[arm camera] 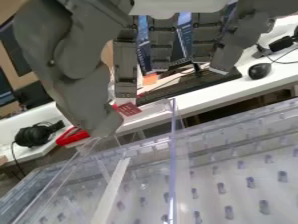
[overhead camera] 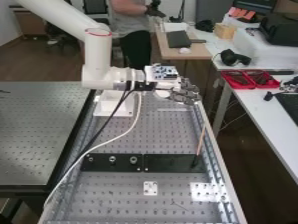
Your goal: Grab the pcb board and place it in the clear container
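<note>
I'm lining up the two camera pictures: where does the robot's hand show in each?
High view: the hand is right of the picture's middle, at the end of the arm, above the bench's far part.
Wrist view: the hand hangs large, close to the camera.
Shared landmark: black headphones on a white desk.

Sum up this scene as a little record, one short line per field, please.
Robot arm: white, entering from the high view's upper left
Robot hand: dark grey, over the bench's far part
Clear container: see-through, on the holed bench top
Black plates: nearer the camera, thin stick at right
Red trays: white table, right
Circuit board: can't identify surely
</note>
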